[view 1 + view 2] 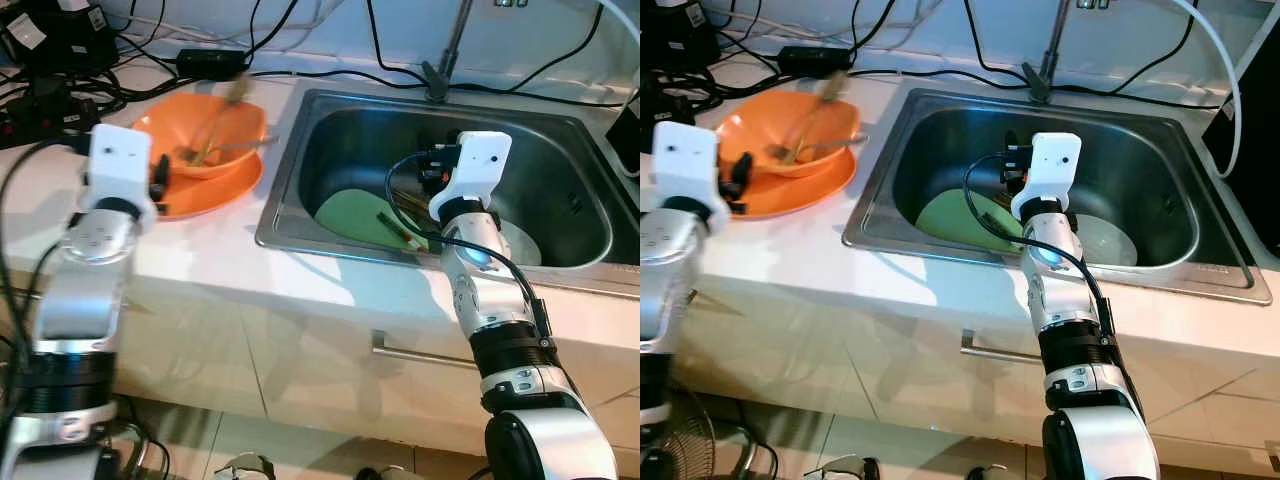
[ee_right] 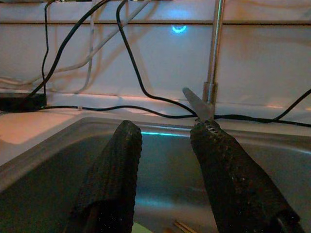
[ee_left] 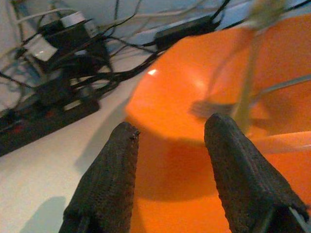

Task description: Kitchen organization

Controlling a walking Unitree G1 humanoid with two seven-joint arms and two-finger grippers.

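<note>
**Sink clear-out: right hand up over basin, left hand at orange bowl**

Step in hand, as judged: moving dishes or utensils between sink and worktop.

- Right hand (image 2: pixel 165 160): raised over the sink (image 1: pixel 350 110), fingers spread, nothing clearly pinched. Thin pale blade-like tip (image 2: pixel 197 104) showing beside one finger; cannot tell what it is, or whether gripped.
- Left hand (image 3: pixel 170 170): fingers spread, hovering just beside the orange bowl (image 1: pixel 205 135), not touching.
- Orange bowl: glossy, stacked on an orange plate (image 1: pixel 225 190) on the worktop (image 1: pixel 200 260) left of the sink. Utensils (image 1: pixel 215 145) leaning inside, blurred.
- Green plate (image 1: pixel 350 215) flat on sink floor, chopsticks (image 1: pixel 400 228) lying across it, a pale dish (image 1: pixel 1105 240) beside it.

To do well: lower straight, close on chopsticks near mid-length, keep clear of the basin wall and the cables (image 1: pixel 60 90) behind the bowl.
</note>
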